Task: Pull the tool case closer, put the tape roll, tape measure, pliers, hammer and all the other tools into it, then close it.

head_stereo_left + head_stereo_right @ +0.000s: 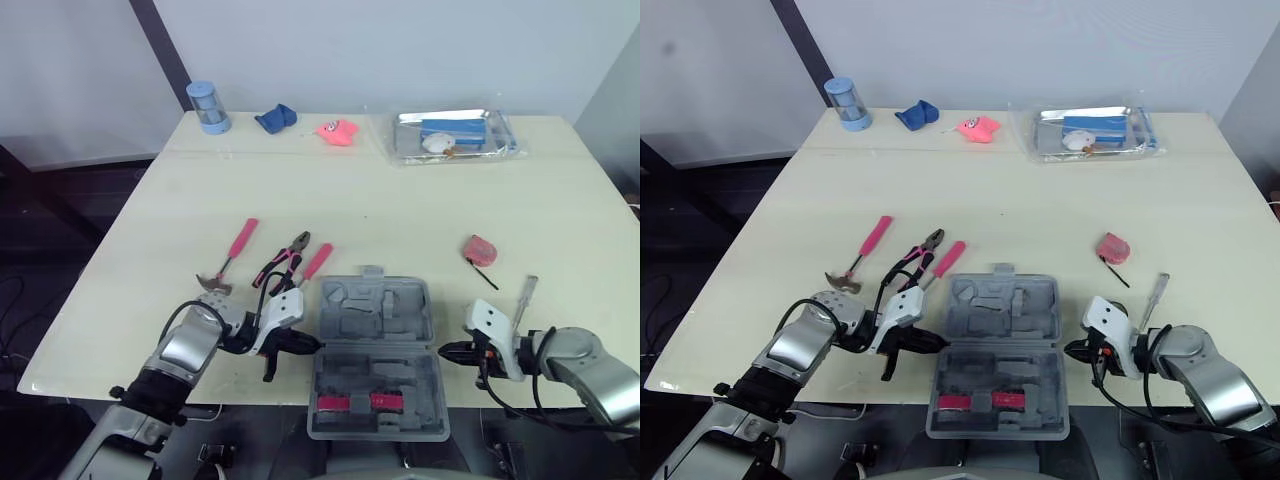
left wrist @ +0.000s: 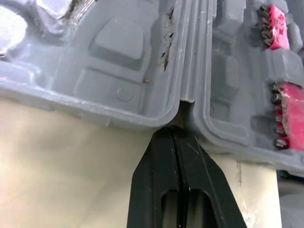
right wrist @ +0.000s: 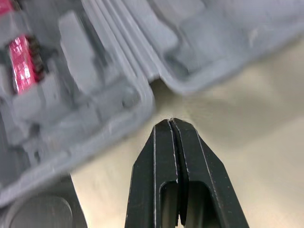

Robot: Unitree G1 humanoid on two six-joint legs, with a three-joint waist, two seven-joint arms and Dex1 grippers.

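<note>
The left gripper point(image 1: 306, 343) has its fingers pressed together on nothing, the tip touching the open case point(image 1: 372, 312) at its hinge notch. The right gripper point(image 1: 446, 350) is likewise clenched and empty, its tip just beside the hinge on the case's other side (a sliver of table point(image 1: 420, 200) shows between). Beyond the left gripper lie the hammer point(image 1: 228, 258) and pliers point(image 1: 283, 262); beyond the right gripper, the tape measure point(image 1: 480, 249) and a screwdriver point(image 1: 523, 293).

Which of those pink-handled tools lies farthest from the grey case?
The hammer, at the far left with its metal head; the pliers and the straight pink-handled tool lie closer.
</note>
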